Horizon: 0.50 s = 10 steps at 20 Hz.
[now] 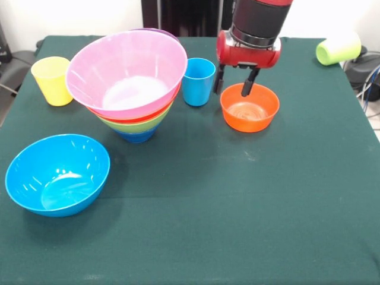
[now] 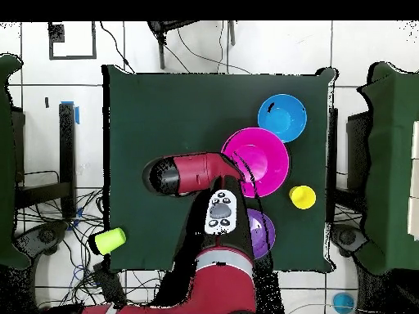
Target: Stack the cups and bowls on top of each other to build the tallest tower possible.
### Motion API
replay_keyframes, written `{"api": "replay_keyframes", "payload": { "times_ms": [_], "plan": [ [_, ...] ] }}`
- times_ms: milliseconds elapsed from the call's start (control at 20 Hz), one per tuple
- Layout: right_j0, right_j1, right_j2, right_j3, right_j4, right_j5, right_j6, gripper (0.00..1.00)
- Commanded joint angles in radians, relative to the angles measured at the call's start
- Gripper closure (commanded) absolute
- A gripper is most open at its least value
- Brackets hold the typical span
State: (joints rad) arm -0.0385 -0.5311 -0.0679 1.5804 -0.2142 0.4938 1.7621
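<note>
The tower [image 1: 135,89] stands left of centre: a large pink bowl [image 1: 127,71] on top, then orange-red and lime green bowls, and the small dark blue bowl [image 1: 136,135] at the bottom. A purple bowl [image 2: 263,233] stands behind it, towards the robot, mostly hidden. A large light blue bowl [image 1: 58,174] sits alone at the front left. The small orange bowl [image 1: 249,108] is right of centre. My gripper [image 1: 234,84] is open at that bowl's left rim, one finger over the rim and one outside. The light blue cup [image 1: 198,81], the yellow cup [image 1: 53,80] and the tipped lime green cup [image 1: 338,48] stand apart.
The table [image 1: 237,208] has a dark green cloth. In the overhead view my arm [image 2: 196,173] covers the orange bowl and the light blue cup. Cables and floor tiles surround the table.
</note>
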Motion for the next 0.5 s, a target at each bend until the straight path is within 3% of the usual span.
{"api": "replay_keyframes", "payload": {
  "times_ms": [50,500],
  "plan": [
    [0.015,0.039,0.075,-0.022,0.034,-0.080,0.158,0.00],
    [0.022,0.046,0.068,-0.016,0.051,-0.098,0.155,0.00]
  ]
}}
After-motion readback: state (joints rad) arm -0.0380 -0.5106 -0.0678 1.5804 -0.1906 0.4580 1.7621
